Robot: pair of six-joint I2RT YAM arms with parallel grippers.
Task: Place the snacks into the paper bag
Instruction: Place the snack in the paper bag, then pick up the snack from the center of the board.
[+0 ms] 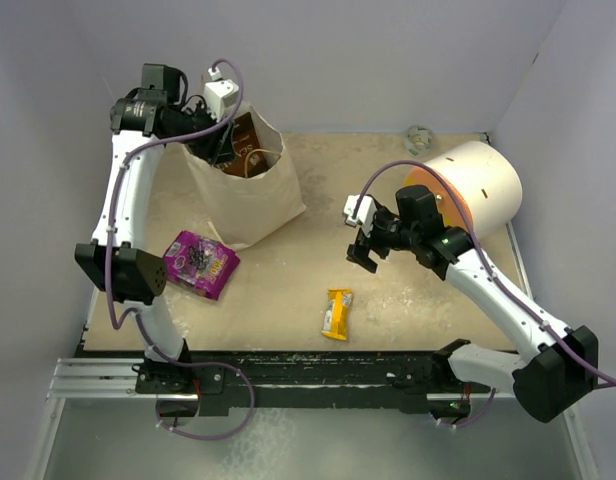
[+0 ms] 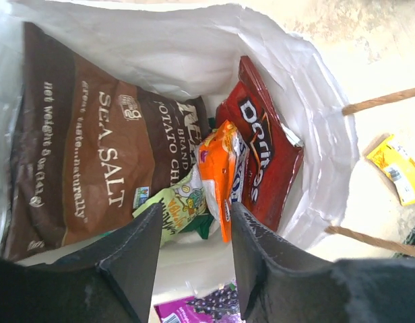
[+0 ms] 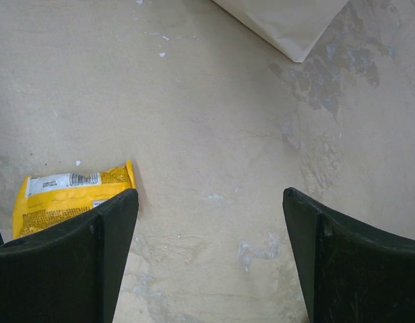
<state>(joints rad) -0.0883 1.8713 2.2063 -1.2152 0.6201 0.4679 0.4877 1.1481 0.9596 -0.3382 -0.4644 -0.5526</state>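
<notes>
The tan paper bag [image 1: 250,200] stands open at the back left. My left gripper [image 1: 216,140] hovers over its mouth, open and empty. The left wrist view looks down into the bag [image 2: 194,47]: a brown chip bag [image 2: 93,148], a red pouch [image 2: 265,151], an orange pouch [image 2: 219,168] and a green packet [image 2: 172,207] lie inside, below my left gripper [image 2: 194,225]. A purple packet [image 1: 200,263] lies on the table in front of the bag. A small yellow bar [image 1: 337,313] lies near the table's front edge. My right gripper [image 1: 367,247] hangs open and empty above the table, up and right of the bar [image 3: 66,195].
A big cream cylinder with an orange face [image 1: 475,185] lies at the back right, just behind my right arm. A small grey object [image 1: 419,138] sits at the back wall. The bag's twisted handles [image 2: 382,101] hang on its right side. The bag's corner [image 3: 288,23] shows in the right wrist view.
</notes>
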